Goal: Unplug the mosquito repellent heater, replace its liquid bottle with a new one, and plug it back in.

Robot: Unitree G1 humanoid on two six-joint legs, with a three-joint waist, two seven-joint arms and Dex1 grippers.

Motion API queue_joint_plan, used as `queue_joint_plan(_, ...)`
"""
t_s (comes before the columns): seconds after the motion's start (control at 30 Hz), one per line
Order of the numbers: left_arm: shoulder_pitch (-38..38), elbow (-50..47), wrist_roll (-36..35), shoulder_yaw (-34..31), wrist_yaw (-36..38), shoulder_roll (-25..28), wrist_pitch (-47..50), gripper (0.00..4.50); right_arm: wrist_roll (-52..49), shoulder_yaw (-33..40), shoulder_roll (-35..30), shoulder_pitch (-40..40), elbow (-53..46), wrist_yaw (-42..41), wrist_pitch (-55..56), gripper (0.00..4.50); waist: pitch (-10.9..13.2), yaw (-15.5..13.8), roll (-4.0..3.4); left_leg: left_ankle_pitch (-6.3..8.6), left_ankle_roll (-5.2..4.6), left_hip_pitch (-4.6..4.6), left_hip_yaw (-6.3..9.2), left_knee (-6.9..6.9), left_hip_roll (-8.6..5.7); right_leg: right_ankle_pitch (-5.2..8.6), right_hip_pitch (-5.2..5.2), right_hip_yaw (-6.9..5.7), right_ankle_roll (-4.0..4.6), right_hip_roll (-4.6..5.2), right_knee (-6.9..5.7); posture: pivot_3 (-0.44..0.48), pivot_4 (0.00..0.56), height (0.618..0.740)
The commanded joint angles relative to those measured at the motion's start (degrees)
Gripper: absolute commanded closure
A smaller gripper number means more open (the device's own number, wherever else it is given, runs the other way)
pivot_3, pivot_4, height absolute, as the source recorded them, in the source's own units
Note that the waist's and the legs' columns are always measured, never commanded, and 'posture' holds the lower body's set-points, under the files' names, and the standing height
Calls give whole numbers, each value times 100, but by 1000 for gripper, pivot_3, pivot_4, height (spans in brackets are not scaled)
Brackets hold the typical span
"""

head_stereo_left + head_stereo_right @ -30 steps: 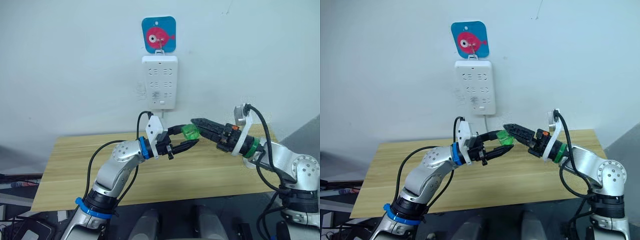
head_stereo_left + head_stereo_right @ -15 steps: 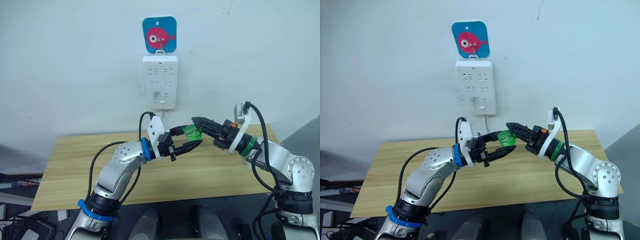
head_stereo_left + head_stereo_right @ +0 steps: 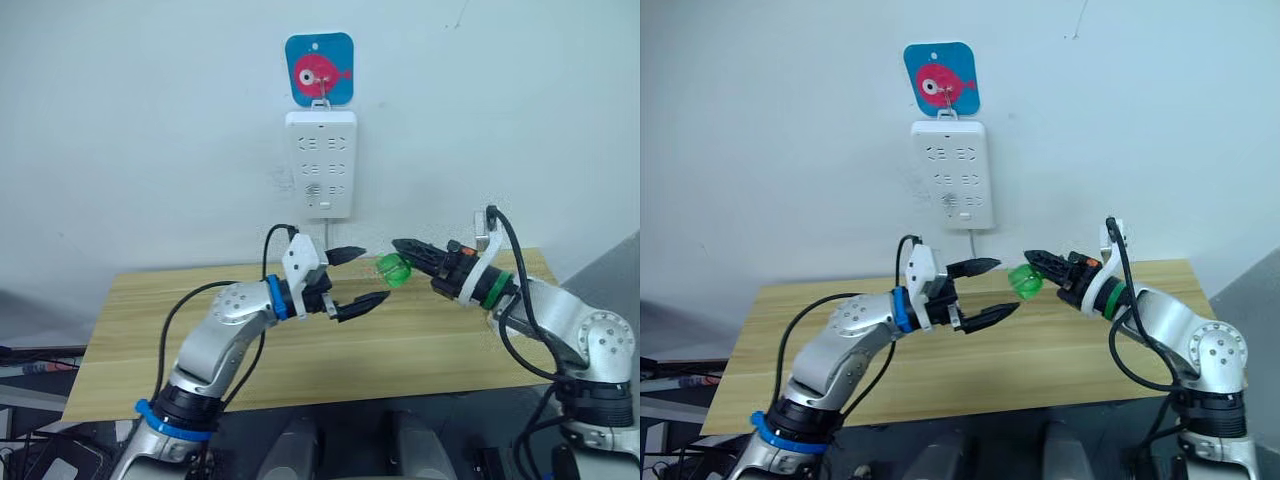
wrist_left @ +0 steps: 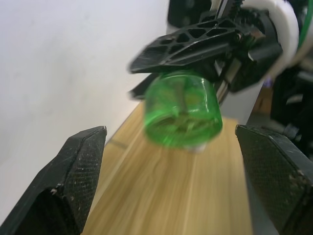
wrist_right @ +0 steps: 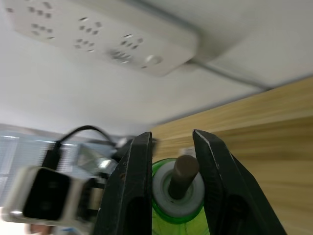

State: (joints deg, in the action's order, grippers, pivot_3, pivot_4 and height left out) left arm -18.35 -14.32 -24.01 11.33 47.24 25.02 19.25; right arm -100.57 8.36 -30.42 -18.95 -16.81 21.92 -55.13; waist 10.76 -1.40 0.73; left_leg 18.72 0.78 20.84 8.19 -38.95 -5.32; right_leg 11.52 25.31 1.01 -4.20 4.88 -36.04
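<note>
**Green bottle held sideways in mid-air**

The right gripper [image 3: 405, 250] is clamped on the little green bottle [image 3: 393, 269], up above the table's [image 3: 150, 340] back edge. The bottle lies roughly level, base facing the left gripper [image 3: 358, 276], which gapes wide, holding nothing, just beside it. The white power strip [image 3: 320, 163] hangs on the wall above.

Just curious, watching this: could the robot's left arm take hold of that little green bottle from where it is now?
Probably yes. The left gripper is open and faces the green bottle, with clear air between them. The right gripper is shut on the bottle's far end, leaving its near end free.
</note>
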Motion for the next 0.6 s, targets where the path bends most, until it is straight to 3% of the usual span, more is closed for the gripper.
queue_joint_plan(0.03, -103, -211, 130, 26, 143, 128, -44, 0, 2697, -895, -310, 117, -334, -1254, 764, 3606, 0, 0, 0, 0, 0, 0, -2, 0, 0, 0, 0, 0, 0, -1, 0, 114, 186, 740)
queue_joint_plan(0.17, -142, -381, -169, 74, 377, 174, 354, 0, 6431, -2483, -555, 249, 605, -2181, 3030, 3606, -1, 3, 1, 0, 0, 0, -22, -1, -3, 2, 1, -2, -4, -5, -1, 111, 175, 740)
queue_joint_plan(0.23, -178, -442, -259, 80, 448, 179, 501, 0, 7514, -2832, -382, 230, 1411, -2336, 3885, 3606, -2, 5, 2, -1, 1, -2, -29, -2, -4, 2, 2, 0, -4, -5, -2, 109, 172, 740)
queue_joint_plan(0.4, -281, -392, -262, 13, 577, 183, 495, 0, 8544, -2604, 245, 71, 3123, -2516, 4822, 3606, -2, 5, 2, -2, 5, -2, -29, 0, 1, 1, 5, 4, -1, -4, -3, 103, 167, 740)
queue_joint_plan(0.6, -343, -226, -167, 15, 694, 170, 328, 0, 8904, -2068, 615, -42, 4183, -2856, 5222, 3606, -2, 6, 1, -2, 4, -2, -24, 1, 0, 0, 6, 12, 0, -3, -1, 101, 167, 740)
